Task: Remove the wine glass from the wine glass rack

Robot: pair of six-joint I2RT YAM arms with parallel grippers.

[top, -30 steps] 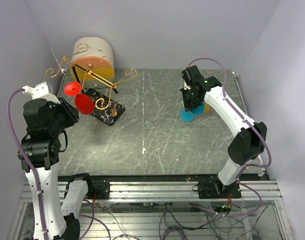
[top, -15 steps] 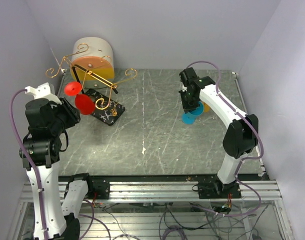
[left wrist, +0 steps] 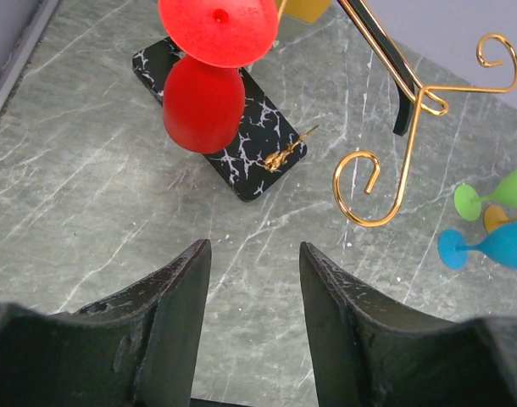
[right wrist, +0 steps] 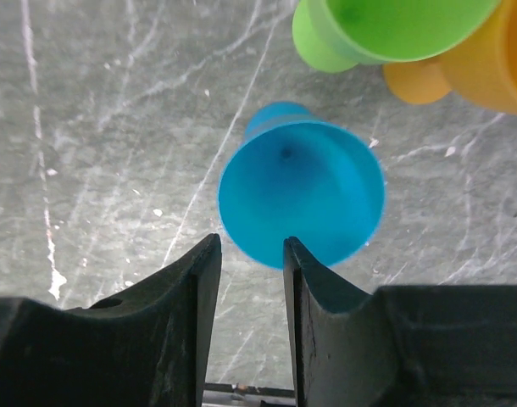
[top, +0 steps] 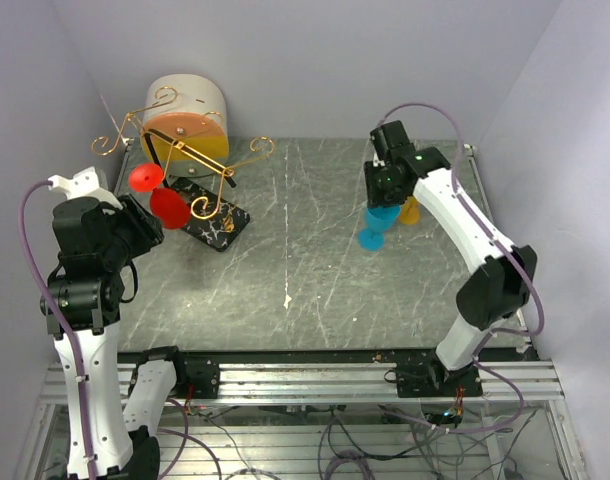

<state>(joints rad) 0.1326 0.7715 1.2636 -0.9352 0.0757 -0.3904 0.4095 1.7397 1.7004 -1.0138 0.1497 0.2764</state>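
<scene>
The wine glass rack (top: 185, 150) is a gold wire stand on a black speckled base (top: 215, 224) at the back left. A red wine glass (top: 168, 205) hangs upside down from its rail, foot up; the left wrist view shows its bowl (left wrist: 203, 102) over the base (left wrist: 250, 161). My left gripper (top: 143, 226) is open and empty, just short of the red glass, with its tips (left wrist: 254, 254) over bare table. My right gripper (top: 385, 188) is open and empty above a blue glass (top: 373, 230), which stands upright just past its tips (right wrist: 252, 246).
A cream drum with an orange face (top: 187, 118) stands behind the rack. A green glass (right wrist: 386, 25) and an orange glass (right wrist: 487, 68) stand close beside the blue glass (right wrist: 301, 203) at the right. Pale lavender walls close in the left, back and right sides.
My right gripper has let go of the blue glass and lifted away from it; the glass now stands alone on the table. The left arm has hardly moved.
</scene>
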